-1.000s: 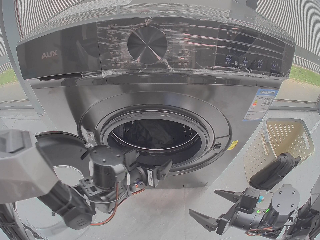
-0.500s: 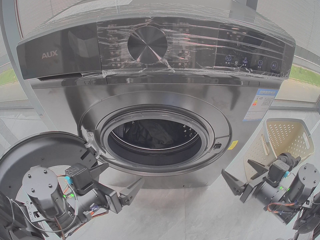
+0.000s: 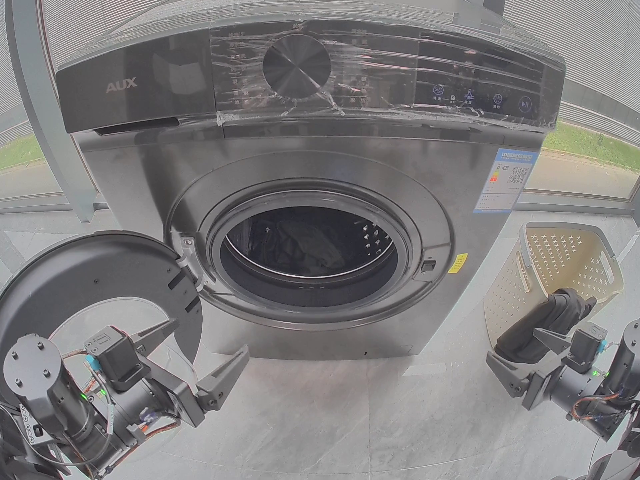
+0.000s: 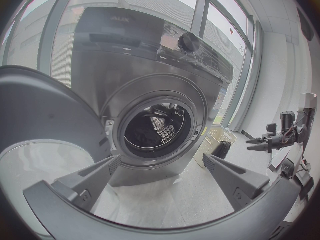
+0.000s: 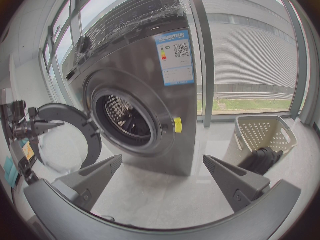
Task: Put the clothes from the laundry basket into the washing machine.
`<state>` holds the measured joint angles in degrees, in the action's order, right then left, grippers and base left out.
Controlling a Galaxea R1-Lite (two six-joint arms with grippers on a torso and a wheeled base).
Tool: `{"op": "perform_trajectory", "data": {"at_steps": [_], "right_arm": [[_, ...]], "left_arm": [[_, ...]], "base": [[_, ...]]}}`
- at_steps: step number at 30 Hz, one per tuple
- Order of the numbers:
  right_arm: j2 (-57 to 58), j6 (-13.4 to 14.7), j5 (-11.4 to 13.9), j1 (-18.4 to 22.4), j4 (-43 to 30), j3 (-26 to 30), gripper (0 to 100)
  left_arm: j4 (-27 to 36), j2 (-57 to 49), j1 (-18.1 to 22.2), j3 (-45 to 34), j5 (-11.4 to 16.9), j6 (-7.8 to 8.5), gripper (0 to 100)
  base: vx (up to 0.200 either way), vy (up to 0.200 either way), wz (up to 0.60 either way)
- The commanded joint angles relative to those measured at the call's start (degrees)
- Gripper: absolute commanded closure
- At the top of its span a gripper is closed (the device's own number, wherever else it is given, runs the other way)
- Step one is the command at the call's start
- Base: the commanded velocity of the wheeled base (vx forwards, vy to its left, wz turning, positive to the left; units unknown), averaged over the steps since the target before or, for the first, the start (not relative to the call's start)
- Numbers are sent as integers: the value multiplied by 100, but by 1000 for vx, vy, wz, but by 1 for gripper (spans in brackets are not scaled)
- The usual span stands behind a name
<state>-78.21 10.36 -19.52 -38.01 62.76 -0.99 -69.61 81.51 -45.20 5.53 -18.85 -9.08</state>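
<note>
One washing machine and one laundry basket stand side by side on the floor.
The one round door is swung wide, and dark clothes lie in the drum. One dark piece of clothing hangs over the basket's front edge. Of the two arms, the left end effector and the right end effector are both spread open and hold nothing. The right one is near that hanging piece.

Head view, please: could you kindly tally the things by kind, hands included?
Washing machine: 1
Laundry basket: 1
Dark garments: 2, the drum garment and the basket garment
Hands: 2, left hand and right hand
Total: 6
</note>
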Motion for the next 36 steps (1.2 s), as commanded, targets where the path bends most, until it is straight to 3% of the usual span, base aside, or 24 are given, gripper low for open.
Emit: {"op": "perform_trajectory", "data": {"at_steps": [1,5,9,12,13,14,16,20,24,28,33,34,36], "right_arm": [[1933,27,9,83,-1635,99,0],[2671,36,9,488,-2373,99,0],[2996,-140,18,1120,-2435,99,0],[3190,-465,27,1639,-2461,99,0],[3190,-465,27,1639,-2461,99,0],[3392,-579,53,2078,-2514,99,0],[3568,-579,115,2342,-2611,99,0],[4209,-526,185,2535,-3024,99,0],[5440,-518,273,2667,-4368,99,0],[6521,-641,730,3063,-5221,99,0],[7408,-746,1697,3898,-6381,-77,0],[7408,-746,1697,3898,-6381,-77,0],[7417,-773,1627,3986,-6232,-16,0]], "left_arm": [[9,-777,521,-184,100,249,0],[316,-1532,521,-290,320,425,0],[606,-2025,530,-527,267,434,0],[896,-2403,741,-553,259,434,0],[896,-2403,741,-553,259,434,0],[1213,-2684,1101,-553,285,460,0],[1494,-2912,1356,-553,294,478,0],[2267,-3589,1761,-553,294,425,0],[3595,-4565,2253,-553,311,416,0],[4693,-5391,2534,-553,303,381,0],[6143,-6586,3061,-553,443,170,0],[6143,-6586,3061,-553,443,170,0],[6433,-7008,3624,-553,628,73,0]], "base": [[-200,0,0],[-200,0,0],[-100,0,0],[0,0,0],[0,0,0],[0,0,0],[0,0,0],[0,0,0],[0,0,0],[0,0,0],[0,0,0],[0,0,0],[0,0,0]]}}
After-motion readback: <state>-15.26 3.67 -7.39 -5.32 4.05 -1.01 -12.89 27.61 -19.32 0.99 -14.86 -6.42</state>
